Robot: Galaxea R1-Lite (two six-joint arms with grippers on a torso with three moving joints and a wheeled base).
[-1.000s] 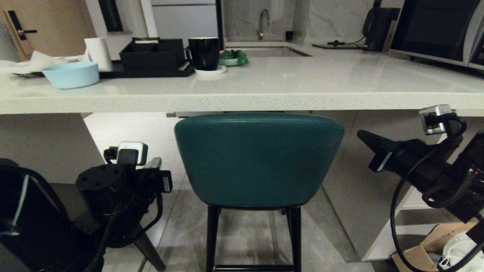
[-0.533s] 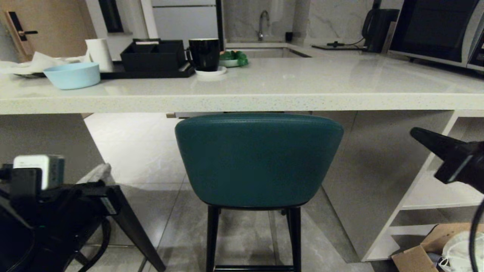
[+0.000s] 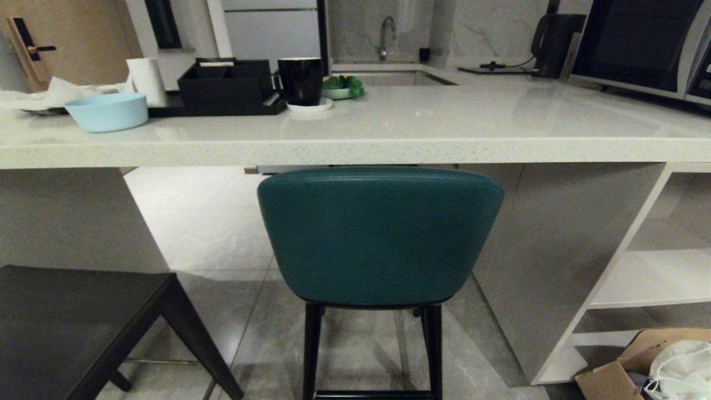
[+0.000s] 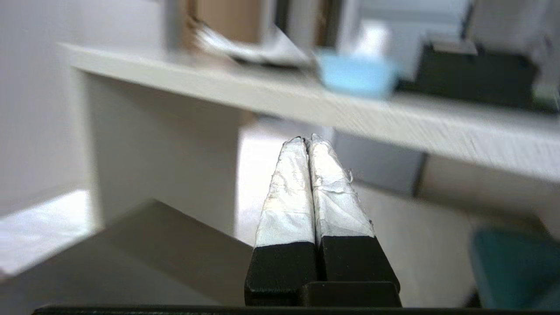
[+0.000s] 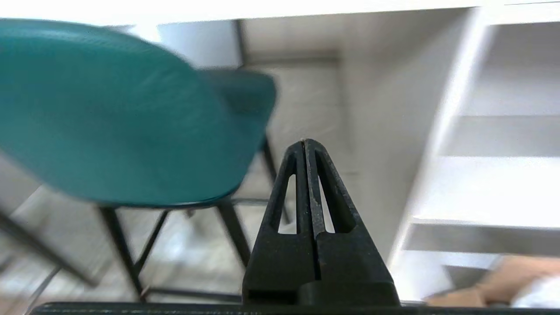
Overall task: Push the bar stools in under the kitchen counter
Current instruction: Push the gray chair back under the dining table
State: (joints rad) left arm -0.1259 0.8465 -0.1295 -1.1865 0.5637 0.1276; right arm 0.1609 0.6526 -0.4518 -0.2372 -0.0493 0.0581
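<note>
Dim, even indoor light in the head view, soft glare on the kitchen counter (image 3: 422, 119), both wrist views blurred beyond sharp closed fingers (image 4: 286, 192), teal stool (image 5: 109, 113) smeared beside them

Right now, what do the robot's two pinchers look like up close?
The left gripper has black fingers wrapped in crinkly silver-white tape toward the tips. The right gripper is plain black, with pointed fingers that each have a long slot cut through. No cables or markings show.
</note>
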